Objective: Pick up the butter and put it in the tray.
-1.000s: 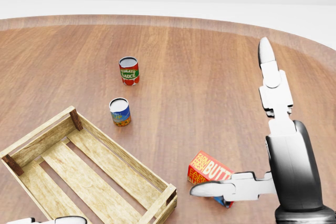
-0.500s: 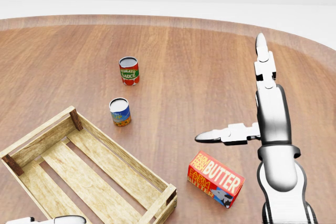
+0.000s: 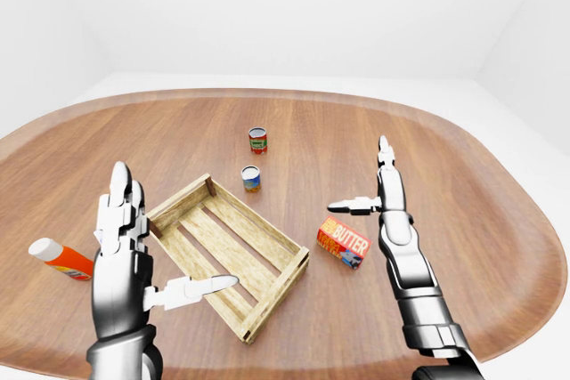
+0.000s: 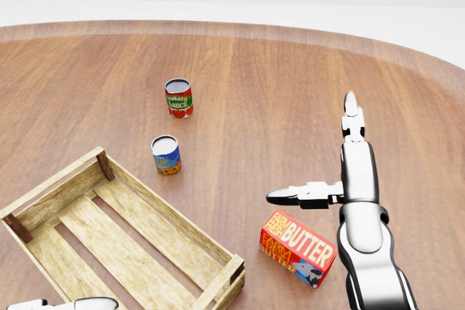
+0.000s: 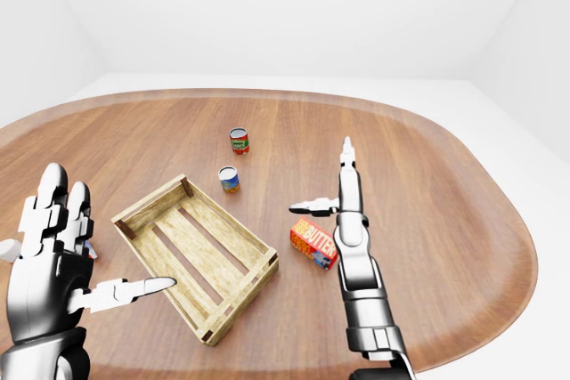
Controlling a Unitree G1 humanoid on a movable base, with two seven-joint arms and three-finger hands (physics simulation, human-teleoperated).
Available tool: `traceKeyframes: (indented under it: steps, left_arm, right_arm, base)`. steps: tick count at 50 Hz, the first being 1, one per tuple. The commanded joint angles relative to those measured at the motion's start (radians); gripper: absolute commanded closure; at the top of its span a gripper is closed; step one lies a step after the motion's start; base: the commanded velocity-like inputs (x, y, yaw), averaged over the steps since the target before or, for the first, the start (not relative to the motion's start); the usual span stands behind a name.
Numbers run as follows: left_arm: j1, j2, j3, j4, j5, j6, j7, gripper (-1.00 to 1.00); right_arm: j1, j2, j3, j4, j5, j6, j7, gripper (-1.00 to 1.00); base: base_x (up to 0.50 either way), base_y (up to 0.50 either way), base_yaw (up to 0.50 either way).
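Observation:
The butter [image 4: 298,247], a red and orange box with white lettering, lies flat on the wooden table just right of the tray's lower right corner. The tray [image 4: 174,210] is an empty slatted wooden crate at the lower left of the head view. My right hand [image 4: 312,149] is open: its fingers [image 4: 352,117] point to the top of the view, and its thumb [image 4: 294,195] sticks out leftward just above the butter without touching it. My left hand [image 5: 107,233] is open too, raised at the left of the tray, holding nothing.
A red tomato sauce can [image 4: 178,98] and a blue can [image 4: 166,155] stand upright above the tray. An orange and white bottle [image 3: 61,258] lies at the table's left, behind my left hand. The table's curved edge [image 3: 499,175] runs along the right.
My right hand has come down towards the butter: it was higher up a second ago and hid part of the box from view. The butter, tray and cans have not moved.

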Motion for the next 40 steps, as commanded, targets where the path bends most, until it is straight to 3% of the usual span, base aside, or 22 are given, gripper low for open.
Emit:
traceKeyframes:
  steps: [1,14,40]
  left_arm:
    - [-0.002,-0.002,0.005,0.000,-0.002,0.002,-0.003,-1.00]
    - [0.000,-0.004,0.008,-0.003,-0.003,0.002,-0.005,-1.00]
    - [-0.003,-0.002,0.004,0.004,0.001,0.000,-0.001,-1.00]
  right_arm:
    - [-0.001,0.004,0.022,0.127,0.017,0.000,-0.018,-1.00]
    - [0.075,0.018,0.053,0.098,-0.056,0.000,-0.018,-1.00]
    - [0.060,0.008,0.079,0.213,-0.229,0.000,0.011,-1.00]
  base:
    - [0.00,0.00,0.00]
    - [0.00,0.00,0.00]
    - [0.00,0.00,0.00]
